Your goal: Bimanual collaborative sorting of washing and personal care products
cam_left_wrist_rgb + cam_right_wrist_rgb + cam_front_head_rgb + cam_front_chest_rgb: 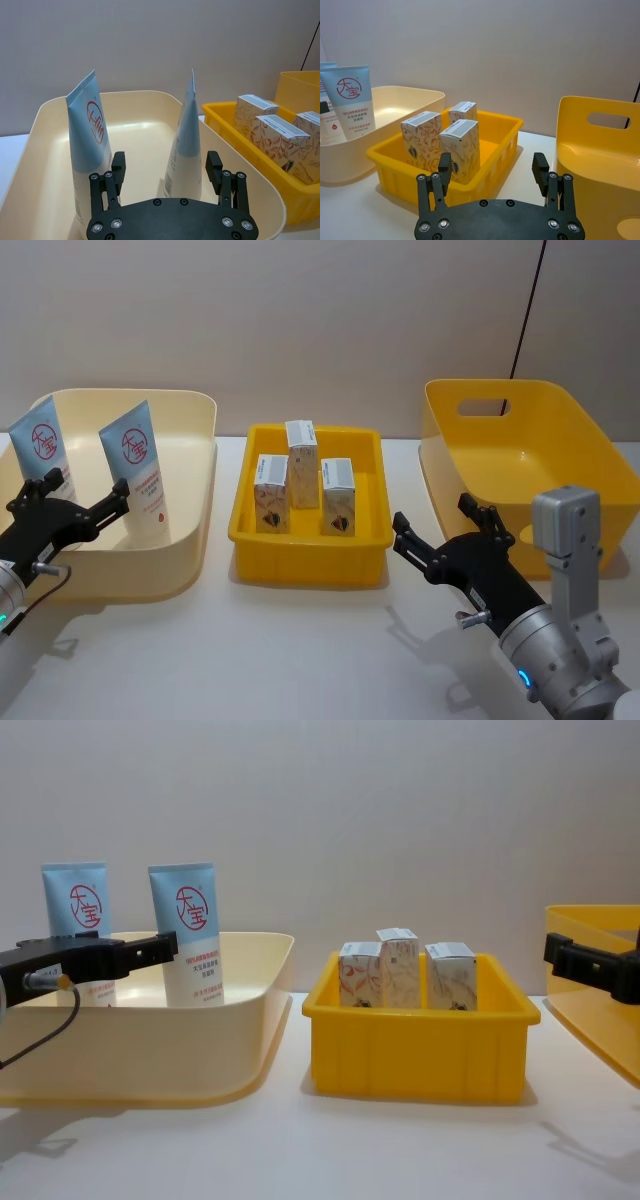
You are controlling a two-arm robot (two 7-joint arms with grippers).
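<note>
Two light-blue-and-white tubes (42,448) (140,470) with a red round logo stand upright in the cream bin (200,530) at the left. My left gripper (78,495) hovers open over that bin, just in front of them; in the left wrist view the right-hand tube (186,145) rises between the spread fingers of that gripper (166,162), untouched. Three white cartons (271,494) (301,462) (338,497) with reddish swirls stand in the yellow tray (310,565) in the middle. My right gripper (435,518) is open and empty, low beside the tray's right side.
A deep yellow bin (560,440) with a handle slot stands at the right, with nothing in it. The white table is bare in front of the tray and bins. A plain wall stands close behind the table.
</note>
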